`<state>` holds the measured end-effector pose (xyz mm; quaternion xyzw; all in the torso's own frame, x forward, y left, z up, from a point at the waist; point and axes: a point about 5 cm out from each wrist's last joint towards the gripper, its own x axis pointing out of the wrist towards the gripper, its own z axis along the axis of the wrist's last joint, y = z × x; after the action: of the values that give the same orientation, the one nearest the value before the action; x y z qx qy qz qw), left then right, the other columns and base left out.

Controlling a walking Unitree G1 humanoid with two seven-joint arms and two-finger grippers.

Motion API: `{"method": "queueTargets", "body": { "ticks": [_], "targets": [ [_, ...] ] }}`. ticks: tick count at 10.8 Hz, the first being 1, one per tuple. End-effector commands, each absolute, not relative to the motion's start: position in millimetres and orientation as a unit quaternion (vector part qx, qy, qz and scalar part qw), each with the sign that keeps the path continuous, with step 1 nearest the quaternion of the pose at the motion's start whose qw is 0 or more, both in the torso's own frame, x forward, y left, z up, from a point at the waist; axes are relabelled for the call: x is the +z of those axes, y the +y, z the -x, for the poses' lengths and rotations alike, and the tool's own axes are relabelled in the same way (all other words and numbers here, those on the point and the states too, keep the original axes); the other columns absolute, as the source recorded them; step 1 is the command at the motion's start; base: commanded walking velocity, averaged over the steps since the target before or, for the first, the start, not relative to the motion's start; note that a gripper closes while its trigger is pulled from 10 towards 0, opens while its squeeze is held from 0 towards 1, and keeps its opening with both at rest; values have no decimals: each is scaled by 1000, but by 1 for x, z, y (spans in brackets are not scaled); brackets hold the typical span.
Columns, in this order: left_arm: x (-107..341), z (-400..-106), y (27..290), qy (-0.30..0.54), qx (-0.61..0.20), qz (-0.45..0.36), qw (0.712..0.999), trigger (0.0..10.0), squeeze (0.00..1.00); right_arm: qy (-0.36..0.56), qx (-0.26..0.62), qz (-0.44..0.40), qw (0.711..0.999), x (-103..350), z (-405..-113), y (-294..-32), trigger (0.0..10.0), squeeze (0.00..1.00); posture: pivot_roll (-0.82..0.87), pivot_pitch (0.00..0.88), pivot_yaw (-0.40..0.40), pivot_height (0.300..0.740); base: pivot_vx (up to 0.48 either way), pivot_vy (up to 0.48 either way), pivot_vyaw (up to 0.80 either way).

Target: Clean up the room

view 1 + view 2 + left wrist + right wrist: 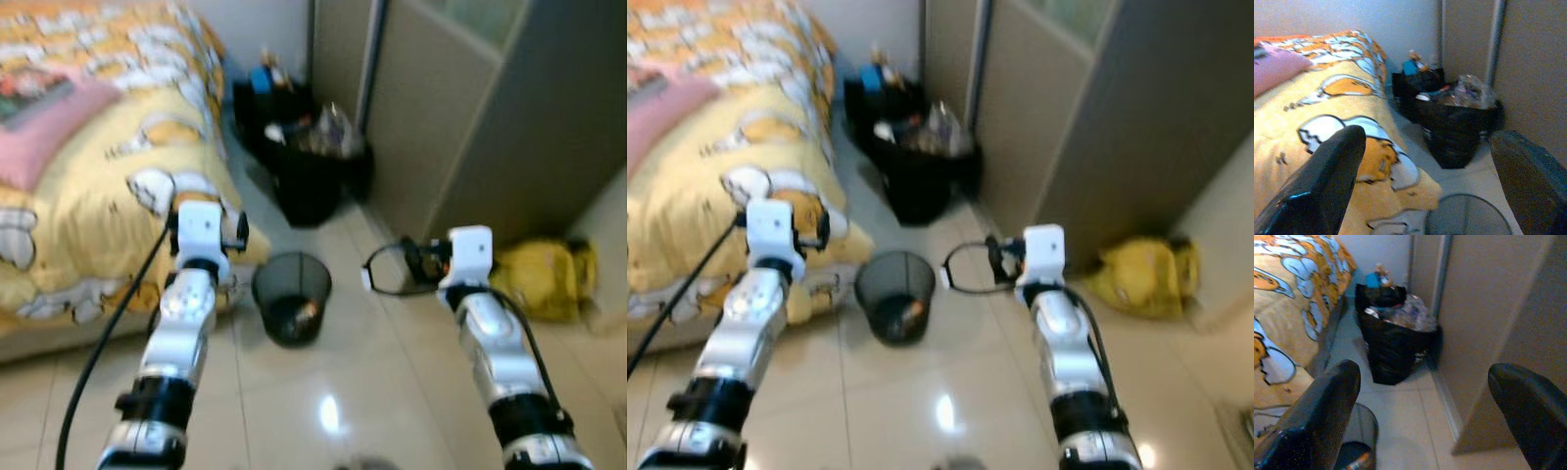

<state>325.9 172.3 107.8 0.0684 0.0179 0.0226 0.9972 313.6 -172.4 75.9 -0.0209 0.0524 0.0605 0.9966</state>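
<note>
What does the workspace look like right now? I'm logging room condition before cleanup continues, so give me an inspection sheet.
Surface: glossy tiled floor.
Job's things: black mesh wastebasket upright beside the bed, something small inside.
Clutter: full black rubbish bag by the wall; crumpled yellow bag on the floor.
Grippers: left pincer open, empty; right pincer open, empty.
Cables: black cable along the left arm.
Surroundings: bed with yellow cartoon blanket; grey wardrobe.

There is one bed (88,196) with one pink pillow (49,127) on it. One mesh wastebasket (291,294) stands on the floor, along with one full black trash bag (309,181) and one yellow bag (544,279).
</note>
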Motion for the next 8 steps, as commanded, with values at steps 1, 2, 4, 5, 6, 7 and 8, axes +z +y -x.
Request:
{"method": "queueTargets", "body": {
  "ticks": [1, 2, 4, 5, 6, 7, 8],
  "targets": [
    [108, -326, 180, 20, 33, -74, 997, 10000, 0, 49, 68, 19, 996, 78, -315, -167, 10000, 0, -157, 28, -1, 740, 390, 277, 0],
    [107, -326, 180, 22, 35, -73, 996, 10000, 0, 48, 68, 19, 996, 78, -316, -167, 10000, 0, -157, 28, -1, 740, 390, 281, 0],
    [104, -326, 181, 29, 38, -79, 996, 10000, 0, 48, 68, 19, 996, 79, -316, -167, 10000, 0, -159, 33, -1, 740, 390, 279, 0],
    [103, -327, 179, 33, 40, -78, 996, 10000, 0, 49, 67, 18, 996, 79, -316, -168, 10000, 0, -159, 33, -1, 740, 0, 0, 0],
    [102, -327, 179, 38, 43, -73, 996, 10000, 0, 48, 66, 17, 996, 79, -316, -168, 10000, 0, -159, 33, -1, 740, 0, 461, 0],
    [101, -328, 181, 42, 47, -66, 996, 10000, 0, 47, 65, 15, 997, 80, -316, -168, 10000, 0, -161, 38, -1, 740, 0, 461, 0],
    [100, -328, 183, 47, 50, -60, 996, 10000, 0, 43, 63, 15, 997, 81, -317, -169, 10000, 0, -161, 38, -1, 740, 0, 465, 0]
  ]
}}
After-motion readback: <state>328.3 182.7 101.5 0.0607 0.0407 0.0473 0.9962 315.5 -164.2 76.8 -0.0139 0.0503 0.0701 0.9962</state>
